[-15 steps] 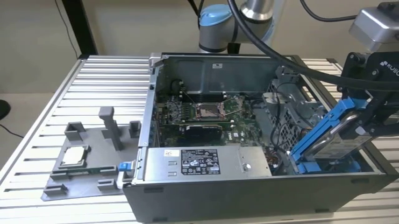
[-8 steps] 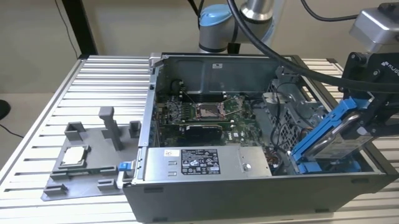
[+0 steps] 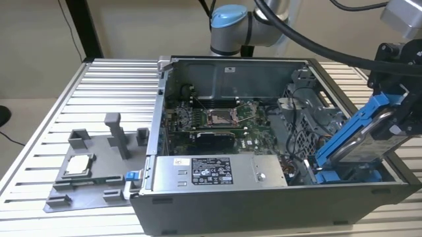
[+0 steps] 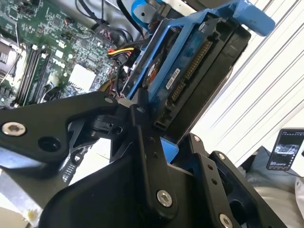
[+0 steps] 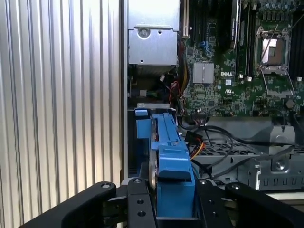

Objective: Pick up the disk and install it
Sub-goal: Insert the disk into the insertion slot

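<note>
The gripper (image 5: 172, 211) pinches the disk (image 5: 166, 142) by its blue carrier, tilted, with the lower end at the drive bay (image 3: 333, 174) in the computer case (image 3: 264, 207). It could snag the loose cables (image 5: 198, 145) just beside it. If it goes in skewed, it could jam.

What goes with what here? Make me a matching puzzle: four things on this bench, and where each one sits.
1 disk
2 silver chip
3 labelled grey box
4 processor socket

a on the grey tray outside the case
b middle of the motherboard
c clamped tilted in the tool
d inside the case, against its nearest wall in the exterior view

Pairs: 1-c, 2-a, 3-d, 4-b
</note>
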### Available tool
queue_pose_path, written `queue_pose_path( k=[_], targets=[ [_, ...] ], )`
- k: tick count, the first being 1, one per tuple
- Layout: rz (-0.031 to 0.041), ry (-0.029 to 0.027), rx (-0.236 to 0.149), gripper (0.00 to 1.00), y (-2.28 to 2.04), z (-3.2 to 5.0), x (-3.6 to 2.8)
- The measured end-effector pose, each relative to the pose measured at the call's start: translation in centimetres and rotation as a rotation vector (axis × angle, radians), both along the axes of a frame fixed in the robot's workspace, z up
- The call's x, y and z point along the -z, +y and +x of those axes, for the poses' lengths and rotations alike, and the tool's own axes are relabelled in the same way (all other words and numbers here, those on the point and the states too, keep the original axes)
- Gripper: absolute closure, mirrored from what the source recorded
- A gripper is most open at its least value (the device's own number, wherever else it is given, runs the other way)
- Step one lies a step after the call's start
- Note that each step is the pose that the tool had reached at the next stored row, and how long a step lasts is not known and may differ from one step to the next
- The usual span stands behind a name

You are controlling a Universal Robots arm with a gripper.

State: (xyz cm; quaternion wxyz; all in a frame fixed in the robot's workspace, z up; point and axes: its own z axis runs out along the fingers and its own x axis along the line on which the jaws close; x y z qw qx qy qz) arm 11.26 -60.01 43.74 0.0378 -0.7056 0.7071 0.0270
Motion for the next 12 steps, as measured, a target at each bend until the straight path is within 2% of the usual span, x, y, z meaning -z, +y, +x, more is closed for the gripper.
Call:
queue_pose_path(
  k=[2,5,7,10,11,12],
  targets=[
    [0.0,-0.0049,0.0,1.0,0.01,0.0,-0.47],
    [-0.0001,-0.0197,0.001,1.0,0.09,-0.16,-0.84],
    [0.0,-0.0358,0.002,1.0,0.16,-0.45,-0.85],
    [-0.0002,-0.0636,0.002,1.0,0.26,-1.19,-0.86],
    [-0.0002,-0.0705,0.002,1.0,0.27,-1.52,-0.86],
    [-0.0004,-0.072,0.002,1.0,0.27,-1.74,-0.86]
  ],
)
